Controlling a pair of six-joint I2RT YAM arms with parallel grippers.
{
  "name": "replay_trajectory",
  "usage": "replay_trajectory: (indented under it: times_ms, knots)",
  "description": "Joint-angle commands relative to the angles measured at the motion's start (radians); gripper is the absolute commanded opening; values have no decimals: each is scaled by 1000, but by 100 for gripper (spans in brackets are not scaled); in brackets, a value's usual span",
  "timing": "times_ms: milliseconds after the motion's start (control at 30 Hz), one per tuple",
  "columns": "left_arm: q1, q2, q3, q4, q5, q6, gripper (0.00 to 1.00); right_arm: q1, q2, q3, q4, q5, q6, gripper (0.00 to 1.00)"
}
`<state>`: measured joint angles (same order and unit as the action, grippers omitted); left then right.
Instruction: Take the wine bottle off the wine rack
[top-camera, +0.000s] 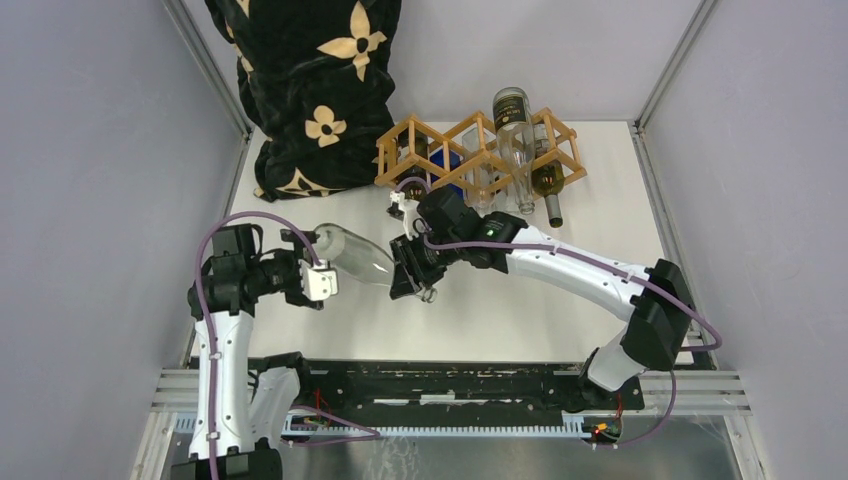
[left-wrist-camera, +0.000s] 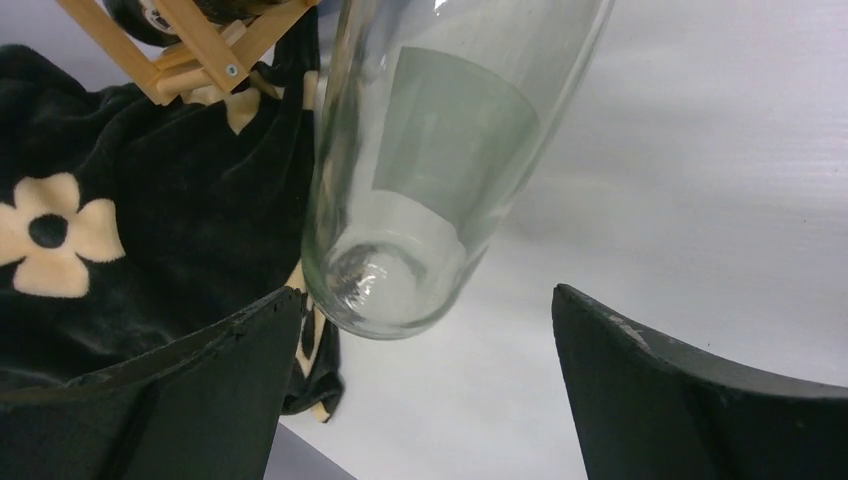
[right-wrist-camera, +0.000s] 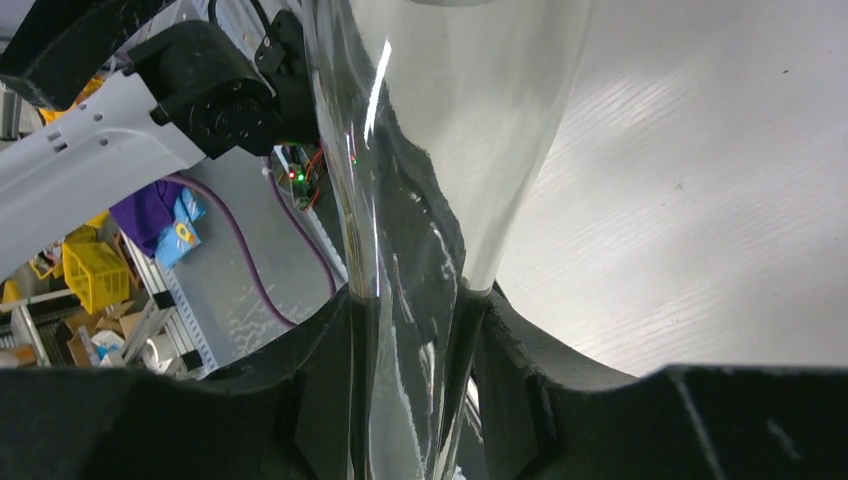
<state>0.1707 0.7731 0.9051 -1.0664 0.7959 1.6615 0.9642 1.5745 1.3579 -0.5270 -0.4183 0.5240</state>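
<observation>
So the right gripper (top-camera: 412, 275) is holding its jaws clamped on the neck of the clear glass wine bottle (top-camera: 355, 258), sideways over the white desk (top-camera: 560, 300), well apart from the light tan wooden lattice wine rack (top-camera: 470, 150). The left gripper (top-camera: 314, 260) is sitting with jaws wide apart by the bottle's base. The pale label (left-wrist-camera: 450, 130) isn't showing any readable text.

wine rack (top-camera: 478, 128): 1
rack cells: 3 across, as far as I can tell
wine bottle (top-camera: 355, 255) off the rack, front-left of it: 1, clear glass
bottles on the rack: 2 for sure, a clear bottle (top-camera: 515, 135) and a dark bottle (top-camera: 548, 185) with its neck out the front
blue item (top-camera: 452, 160) in a rack cell: 1, can't tell what it is
black flower-print cloth (top-camera: 300, 90) left of the rack: 1
arms in front of the rack: 2, left arm (top-camera: 225, 350) and right arm (top-camera: 580, 270)
grippers: 2, left gripper (top-camera: 312, 262) and right gripper (top-camera: 412, 275)
</observation>
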Motion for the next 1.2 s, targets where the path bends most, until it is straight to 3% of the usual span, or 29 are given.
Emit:
replay_trajectory:
  times_ms: [0,267,767,900,933,1000,1067,1133,1167]
  knots:
    - [-2,-33,-49,17,47,168,100,16,-29,124,213,-97,-57,0]
    - [-14,-57,-151,18,-3,273,100,58,7,161,231,-150,-73,0]
    - [-37,-16,-189,91,3,190,98,116,85,246,226,-191,-86,0]
    - [-42,5,-172,91,2,176,85,116,101,258,190,-175,-109,1]
    - [-42,8,-169,91,3,178,79,115,103,261,180,-168,-115,6]
    - [-43,14,-162,91,10,170,66,107,102,262,163,-157,-122,37]
    - [-42,9,-161,90,28,157,46,90,93,250,156,-151,-121,58]
    - [-42,2,-160,97,59,119,21,71,66,215,172,-148,-109,69]
    - [-43,-3,-159,111,78,73,13,61,46,183,191,-147,-97,72]
